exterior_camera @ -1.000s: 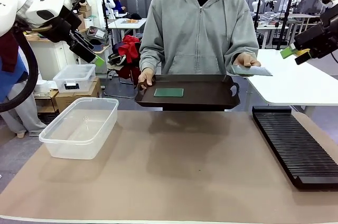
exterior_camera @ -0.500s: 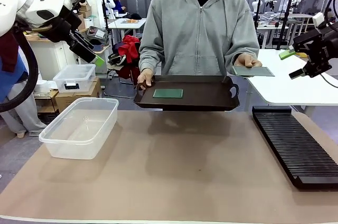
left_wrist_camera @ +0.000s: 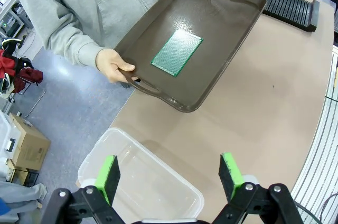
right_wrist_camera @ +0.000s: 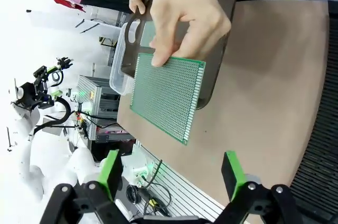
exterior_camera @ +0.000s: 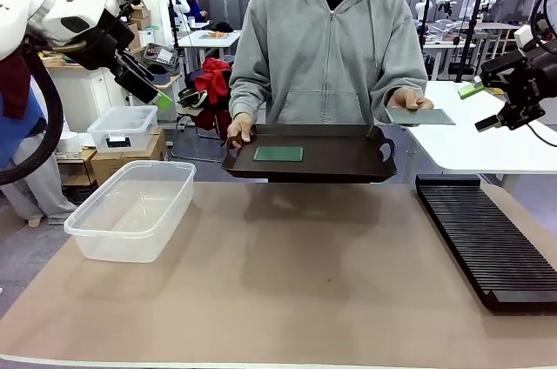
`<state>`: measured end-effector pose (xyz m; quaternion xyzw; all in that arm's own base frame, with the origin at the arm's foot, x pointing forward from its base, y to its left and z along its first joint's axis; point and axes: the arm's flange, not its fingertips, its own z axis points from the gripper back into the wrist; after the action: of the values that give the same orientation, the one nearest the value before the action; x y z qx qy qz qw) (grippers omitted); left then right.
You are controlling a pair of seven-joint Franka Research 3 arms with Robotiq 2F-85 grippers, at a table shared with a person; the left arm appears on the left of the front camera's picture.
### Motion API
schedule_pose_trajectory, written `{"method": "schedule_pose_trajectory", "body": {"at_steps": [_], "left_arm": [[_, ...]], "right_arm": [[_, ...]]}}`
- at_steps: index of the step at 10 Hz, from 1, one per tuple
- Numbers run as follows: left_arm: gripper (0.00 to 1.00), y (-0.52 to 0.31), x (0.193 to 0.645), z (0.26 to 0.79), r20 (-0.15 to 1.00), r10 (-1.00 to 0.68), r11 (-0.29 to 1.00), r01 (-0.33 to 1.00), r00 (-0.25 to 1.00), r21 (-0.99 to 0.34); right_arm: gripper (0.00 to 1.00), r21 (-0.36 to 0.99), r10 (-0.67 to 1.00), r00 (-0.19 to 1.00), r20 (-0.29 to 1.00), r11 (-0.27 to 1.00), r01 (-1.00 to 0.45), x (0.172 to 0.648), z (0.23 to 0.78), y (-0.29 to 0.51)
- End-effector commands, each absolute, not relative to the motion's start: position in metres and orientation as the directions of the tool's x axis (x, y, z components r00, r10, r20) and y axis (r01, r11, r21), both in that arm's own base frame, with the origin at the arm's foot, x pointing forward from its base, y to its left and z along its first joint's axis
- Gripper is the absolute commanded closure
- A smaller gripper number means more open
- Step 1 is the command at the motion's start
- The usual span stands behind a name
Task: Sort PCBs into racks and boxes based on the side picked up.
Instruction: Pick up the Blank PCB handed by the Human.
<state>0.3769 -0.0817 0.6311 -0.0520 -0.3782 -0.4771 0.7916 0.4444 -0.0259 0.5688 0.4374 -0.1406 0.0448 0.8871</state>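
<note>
The left gripper (exterior_camera: 157, 95) is being held raised over the table's left side, jaws spread wide with nothing between them. Below it, the clear tub (exterior_camera: 117, 245) is being kept on the left of the table, open side up. Further right, the dark brown tray (exterior_camera: 348, 160) is being held level above the far table edge by one hand (exterior_camera: 240, 129) at its left handle. The first PCB (exterior_camera: 278, 153) is being carried flat on it, left of centre, its long axis running left to right along the tray's length. The second PCB (exterior_camera: 422, 116) is being held out level by the other hand (exterior_camera: 409, 99), gripped at one end, its long axis pointing towards the right gripper (exterior_camera: 480, 105). That gripper is being held raised, wide open and empty, apart from the board. The black rack (exterior_camera: 487, 238) is being kept flat at the table's right, its long axis running far to near and its slots crosswise.
</note>
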Motion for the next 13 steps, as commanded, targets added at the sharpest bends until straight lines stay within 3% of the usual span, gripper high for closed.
{"method": "schedule_pose_trajectory", "body": {"at_steps": [1, 3, 6, 13], "left_arm": [[0.0, -0.082, 0.376, 0.63, 0.645, -0.718, 0.536, 0.798, 0.26, 0.275], [0.0, -0.082, 0.376, 0.63, 0.645, -0.718, 0.536, 0.798, 0.26, 0.275], [0.0, -0.082, 0.376, 0.63, 0.645, -0.718, 0.536, 0.798, 0.26, 0.275], [0.0, -0.082, 0.376, 0.63, 0.645, -0.718, 0.536, 0.798, 0.26, 0.275]], "right_arm": [[0.0, 0.767, -0.048, 0.958, 0.282, 0.611, -0.195, 0.446, 0.566, -0.028], [0.0, 0.876, -0.148, 0.974, 0.174, 0.476, -0.084, 0.483, 0.55, -0.039], [0.0, 0.938, -0.131, 0.987, 0.089, 0.345, -0.039, 0.511, 0.538, -0.047], [0.0, 0.972, -0.069, 0.998, 0.0, 0.236, 0.016, 0.545, 0.509, -0.037]]}}
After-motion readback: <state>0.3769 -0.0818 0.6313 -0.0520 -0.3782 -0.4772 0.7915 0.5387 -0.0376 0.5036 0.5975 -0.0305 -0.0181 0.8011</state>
